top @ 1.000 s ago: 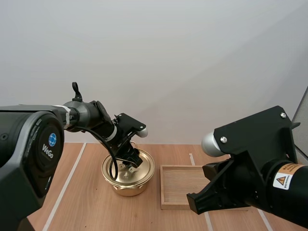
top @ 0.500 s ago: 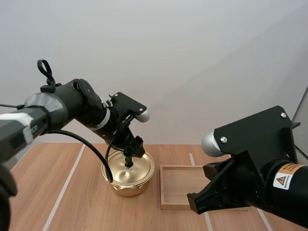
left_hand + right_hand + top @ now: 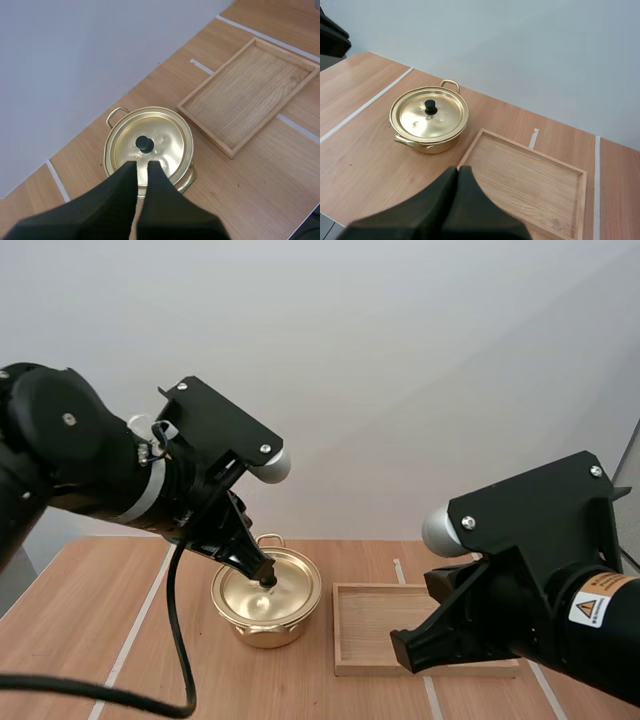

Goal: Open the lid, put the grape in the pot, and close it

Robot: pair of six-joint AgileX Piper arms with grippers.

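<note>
A gold pot [image 3: 262, 625] stands on the table with its lid [image 3: 285, 585] on, black knob [image 3: 145, 144] in the middle. My left gripper [image 3: 142, 165] hangs above the pot's near rim, well clear of the knob. Its two black fingers [image 3: 125, 182] lie almost together with only a thin slit and nothing between them. In the high view the left gripper [image 3: 255, 562] sits over the lid. My right gripper [image 3: 458, 171] is shut as one dark wedge, held over the table in front of the pot [image 3: 429, 120] and the wooden tray [image 3: 485, 145].
The wooden tray [image 3: 350, 645] lies just right of the pot, with nothing in it; the left wrist view shows the same tray [image 3: 280, 55]. White tape lines [image 3: 365, 107] cross the wooden tabletop. A plain wall stands behind the table.
My left gripper has risen off the lid's knob and pulled up and back toward the camera. Its fingers, open before, have closed. The lid stays on the pot. The right arm is still.
</note>
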